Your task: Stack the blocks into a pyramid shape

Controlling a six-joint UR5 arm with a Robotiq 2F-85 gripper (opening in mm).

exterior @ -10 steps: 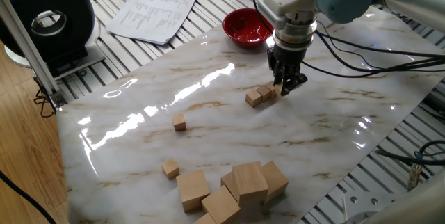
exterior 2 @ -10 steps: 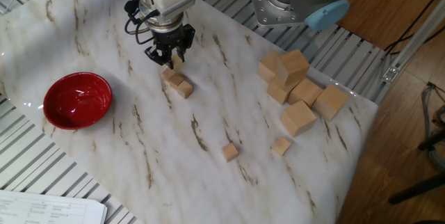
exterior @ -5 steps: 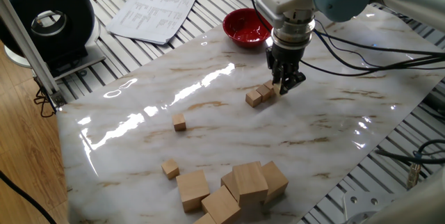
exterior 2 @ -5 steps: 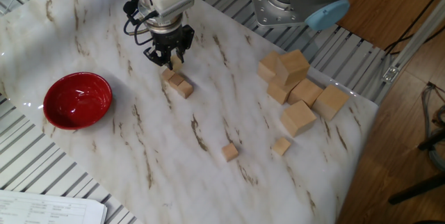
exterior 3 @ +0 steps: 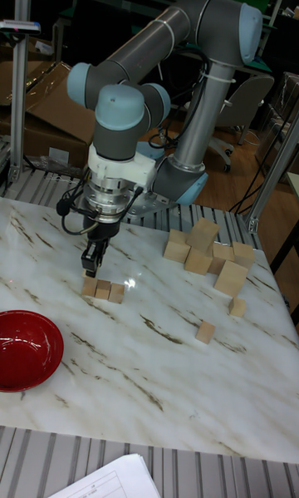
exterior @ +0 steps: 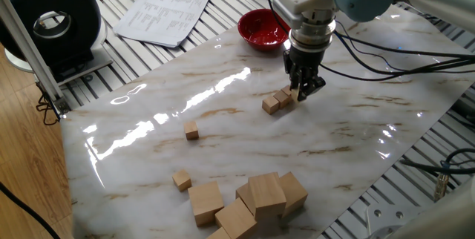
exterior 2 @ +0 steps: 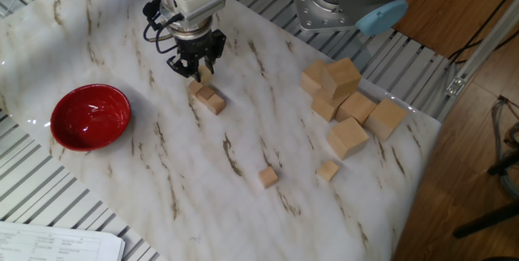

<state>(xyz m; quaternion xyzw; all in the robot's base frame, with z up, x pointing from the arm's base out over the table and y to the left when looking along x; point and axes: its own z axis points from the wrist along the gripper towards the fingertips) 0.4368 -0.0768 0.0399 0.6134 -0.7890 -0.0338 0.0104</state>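
Observation:
A short row of small tan blocks (exterior: 271, 105) (exterior 2: 215, 102) (exterior 3: 104, 290) lies on the marble tabletop. My gripper (exterior: 299, 90) (exterior 2: 201, 70) (exterior 3: 91, 263) points straight down over the end of the row nearest the bowl. A small tan block shows between its fingers, just above the row. Two more small blocks lie apart: one (exterior: 191, 130) (exterior 2: 268, 177) (exterior 3: 205, 331) in the middle of the table, the other (exterior: 182, 179) (exterior 2: 328, 169) (exterior 3: 237, 306) close to the big cubes.
A heap of much larger wooden cubes (exterior: 260, 194) (exterior 2: 349, 99) (exterior 3: 203, 253) sits by one table edge. A red bowl (exterior: 263, 28) (exterior 2: 91, 117) (exterior 3: 25, 348) stands beyond the row. Papers (exterior: 163, 9) and a black round device (exterior: 52, 24) lie off the marble.
The gripper has crept very slightly sideways over the row's end. The blocks on the table have not moved.

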